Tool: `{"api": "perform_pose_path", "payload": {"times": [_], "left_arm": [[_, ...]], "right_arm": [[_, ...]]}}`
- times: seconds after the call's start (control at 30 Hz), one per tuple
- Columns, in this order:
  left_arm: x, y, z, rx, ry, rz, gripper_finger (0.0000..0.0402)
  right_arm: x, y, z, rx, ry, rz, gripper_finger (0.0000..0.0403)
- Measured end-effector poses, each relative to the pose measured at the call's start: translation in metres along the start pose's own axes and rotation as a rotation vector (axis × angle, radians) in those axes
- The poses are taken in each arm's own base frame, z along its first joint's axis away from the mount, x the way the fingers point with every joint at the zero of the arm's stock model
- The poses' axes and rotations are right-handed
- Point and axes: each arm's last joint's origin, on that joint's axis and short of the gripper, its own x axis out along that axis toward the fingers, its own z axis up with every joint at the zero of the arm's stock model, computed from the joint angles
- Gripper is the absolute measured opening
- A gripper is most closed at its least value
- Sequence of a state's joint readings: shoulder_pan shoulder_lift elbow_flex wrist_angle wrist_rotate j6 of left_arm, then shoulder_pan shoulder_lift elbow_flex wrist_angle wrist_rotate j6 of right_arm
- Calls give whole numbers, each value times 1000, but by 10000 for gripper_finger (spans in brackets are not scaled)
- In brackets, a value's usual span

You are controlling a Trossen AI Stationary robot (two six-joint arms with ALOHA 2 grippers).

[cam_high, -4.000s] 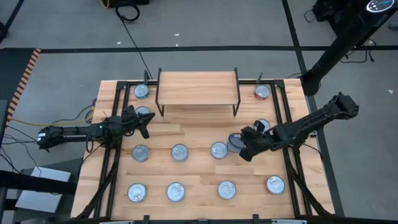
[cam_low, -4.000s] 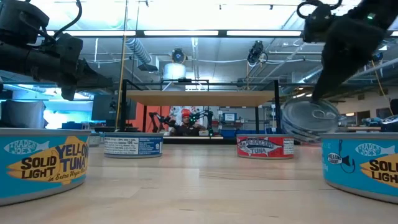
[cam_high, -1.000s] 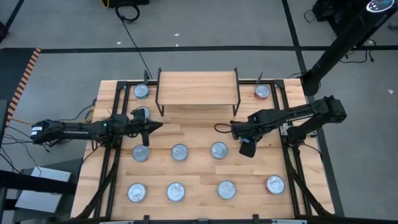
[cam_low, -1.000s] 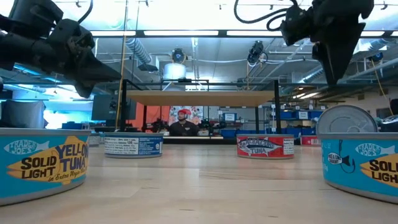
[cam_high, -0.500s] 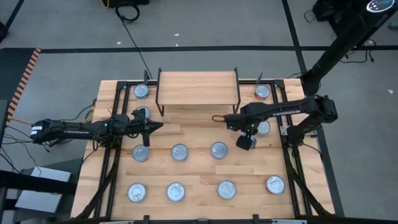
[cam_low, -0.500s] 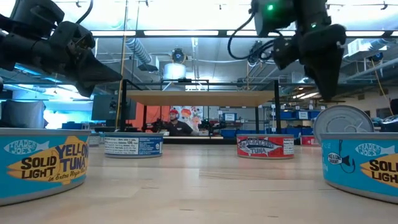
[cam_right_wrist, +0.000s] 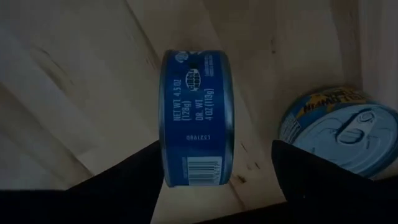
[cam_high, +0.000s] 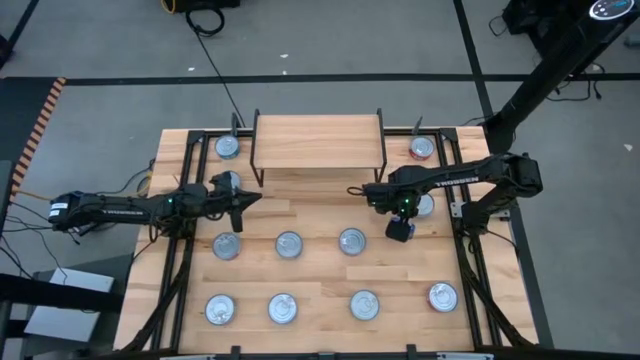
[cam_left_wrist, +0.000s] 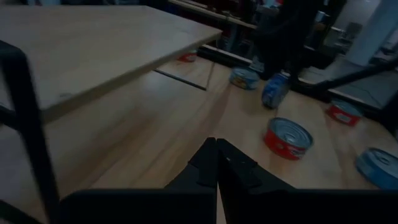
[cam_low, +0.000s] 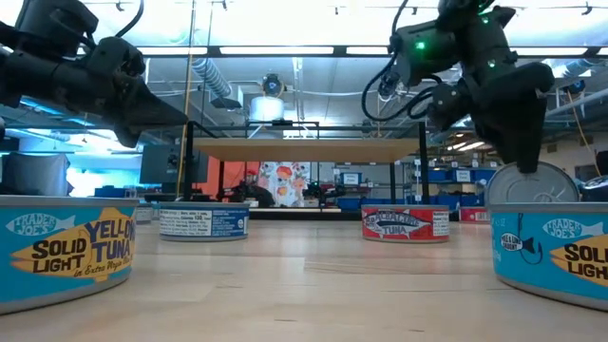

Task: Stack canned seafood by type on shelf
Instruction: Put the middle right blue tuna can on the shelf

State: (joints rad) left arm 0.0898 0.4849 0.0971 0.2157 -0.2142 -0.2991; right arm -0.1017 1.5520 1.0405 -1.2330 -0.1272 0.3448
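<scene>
– What do we have on the left?

– The left gripper [cam_high: 240,203] hangs over the tabletop [cam_high: 320,215] near the shelf's left front leg, with a tin [cam_high: 228,182] close beside it. In the left wrist view we see its fingers [cam_left_wrist: 205,163] pressed together with nothing between them.

– And the middle?

– The shelf [cam_high: 318,140] stands at the back edge. We count a row of three tins [cam_high: 289,244] across the middle of the table and a front row of four [cam_high: 283,309], all flat with their silver tops up. One more sits in the back left corner [cam_high: 228,147], and a red one in the back right corner [cam_high: 421,149].

– Then the right side.

– The right gripper [cam_high: 400,228] points down just off the shelf's right front leg, jaws spread wide. Between them we see a dark-blue tin [cam_right_wrist: 199,118] up on its edge, label facing the wrist camera. One finger [cam_right_wrist: 134,171] is close against it, while the other stands clear, so we cannot call it gripped. A light-blue tin [cam_right_wrist: 339,134] lies flat just beside it.
</scene>
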Motion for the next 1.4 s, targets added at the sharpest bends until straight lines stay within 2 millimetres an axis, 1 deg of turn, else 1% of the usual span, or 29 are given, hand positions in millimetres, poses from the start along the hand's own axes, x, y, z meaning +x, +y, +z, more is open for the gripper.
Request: {"api": "perform_pose_path", "payload": {"times": [0.17,0.23,0.33,0.4,0.43,0.53,0.63,0.73,0.87,0.97,1.1,1.23,1.4], "left_arm": [[0,0,0,1,3,-1,7],[0,0,-1,16,9,-2,7],[0,1,-2,43,26,0,7],[0,0,-2,21,25,0,7],[0,0,-2,3,23,0,7],[0,0,-1,-18,8,-6,7],[0,0,-1,9,7,-3,7],[0,1,0,4,1,16,7],[0,0,1,4,-10,18,7],[0,1,0,5,-7,19,7],[0,0,2,1,-21,15,7],[0,-1,6,-11,-70,1,7],[0,-1,9,-16,-104,31,7]], "right_arm": [[0,2,3,47,-32,33,263],[0,4,5,50,-40,53,238],[0,5,6,30,-60,67,189],[0,6,6,27,-56,79,155],[-1,6,6,26,-53,86,147],[-5,8,7,20,-54,112,147],[-15,12,10,-18,-70,181,147],[-32,16,15,-36,-117,233,147],[-60,21,21,-64,-218,270,147],[-81,24,28,-56,-324,302,147],[-110,24,42,-27,-516,365,147],[-130,17,60,71,-709,477,147],[-155,0,80,211,-984,582,147]]}}
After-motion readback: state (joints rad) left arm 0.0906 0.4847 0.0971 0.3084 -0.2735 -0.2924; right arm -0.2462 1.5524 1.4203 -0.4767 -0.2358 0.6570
